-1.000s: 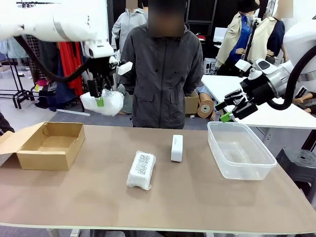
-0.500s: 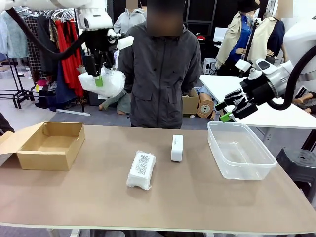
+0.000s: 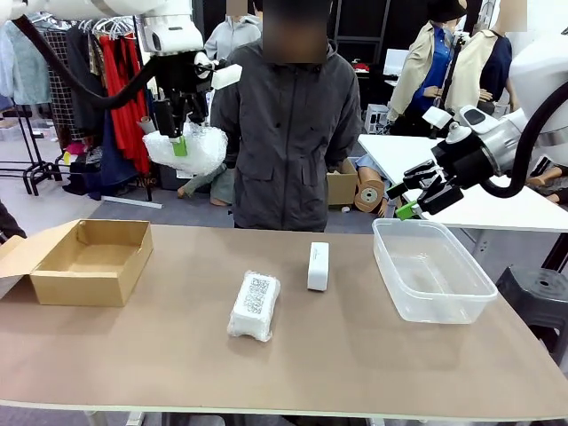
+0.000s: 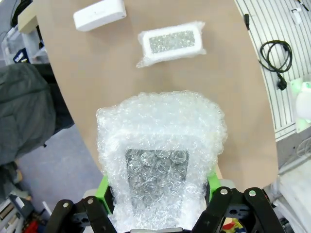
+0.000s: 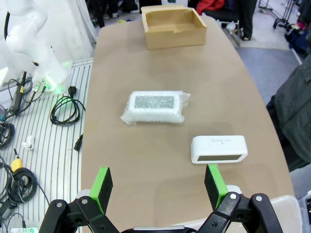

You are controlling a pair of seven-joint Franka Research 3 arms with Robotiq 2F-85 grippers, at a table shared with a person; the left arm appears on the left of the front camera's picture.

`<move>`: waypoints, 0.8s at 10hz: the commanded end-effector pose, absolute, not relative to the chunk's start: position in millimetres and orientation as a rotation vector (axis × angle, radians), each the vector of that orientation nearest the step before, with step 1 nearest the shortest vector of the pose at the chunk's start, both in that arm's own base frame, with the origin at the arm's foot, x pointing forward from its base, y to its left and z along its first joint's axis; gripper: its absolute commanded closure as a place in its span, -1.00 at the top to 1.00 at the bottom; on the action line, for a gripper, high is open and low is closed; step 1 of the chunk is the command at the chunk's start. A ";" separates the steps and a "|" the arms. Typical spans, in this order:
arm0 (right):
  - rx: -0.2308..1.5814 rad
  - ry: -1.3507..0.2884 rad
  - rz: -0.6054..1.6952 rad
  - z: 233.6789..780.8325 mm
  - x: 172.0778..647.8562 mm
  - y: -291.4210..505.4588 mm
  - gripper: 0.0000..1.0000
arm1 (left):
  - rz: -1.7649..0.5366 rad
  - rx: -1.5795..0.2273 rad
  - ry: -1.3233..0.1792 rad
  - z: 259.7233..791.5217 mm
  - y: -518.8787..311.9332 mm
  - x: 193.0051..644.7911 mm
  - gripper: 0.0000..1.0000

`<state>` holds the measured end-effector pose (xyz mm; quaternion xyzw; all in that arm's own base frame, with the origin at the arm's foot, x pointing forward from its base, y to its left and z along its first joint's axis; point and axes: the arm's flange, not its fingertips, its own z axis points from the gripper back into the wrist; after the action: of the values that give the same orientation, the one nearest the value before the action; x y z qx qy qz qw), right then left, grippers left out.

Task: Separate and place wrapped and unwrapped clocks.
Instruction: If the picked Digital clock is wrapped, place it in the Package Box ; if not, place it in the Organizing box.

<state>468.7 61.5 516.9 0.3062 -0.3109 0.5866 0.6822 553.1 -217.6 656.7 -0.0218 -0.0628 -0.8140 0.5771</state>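
Note:
My left gripper [image 3: 180, 142] hangs high above the table's far left, shut on a bubble-wrapped clock [image 3: 188, 148]; in the left wrist view that bundle [image 4: 160, 155] sits between the green pads [image 4: 103, 189] with its dark speckled patch facing the camera. A second wrapped clock [image 3: 254, 304] [image 5: 154, 107] [image 4: 171, 42] lies at the table's middle. The bare white unwrapped clock [image 3: 318, 265] [image 5: 219, 149] [image 4: 99, 14] lies just behind it. My right gripper [image 3: 410, 197] [image 5: 158, 183] hovers open above the far edge of the clear tub, holding nothing.
An open brown cardboard box [image 3: 87, 259] [image 5: 173, 25] stands at the table's left end. A clear plastic tub [image 3: 432, 268] stands at the right. A person in a grey jacket [image 3: 293, 133] stands at the far side, right beside the raised bundle.
My left arm has lifted the wrapped clock higher and slightly left over the last second, then nearly halted. The right arm and the things on the table have not moved.

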 end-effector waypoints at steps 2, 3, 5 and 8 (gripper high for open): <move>0.687 -0.698 1.319 517.1 467.5 61.8 1.00 | -1.895 -0.040 -0.145 660.8 -215.9 550.7 -1.00; 0.687 -0.698 1.319 517.1 467.5 61.8 1.00 | -1.895 -0.040 -0.145 660.8 -215.9 550.7 -1.00; 0.687 -0.698 1.319 517.1 467.5 61.8 1.00 | -1.895 -0.040 -0.145 660.8 -215.9 550.7 -1.00; 0.687 -0.698 1.319 517.1 467.5 61.8 1.00 | -1.834 -0.146 -0.139 649.0 -212.4 557.6 -1.00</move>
<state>468.7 61.5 516.9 0.3062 -0.3109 0.5866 0.6822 554.6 -216.4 651.0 -0.0330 -0.0593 -0.8090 0.5839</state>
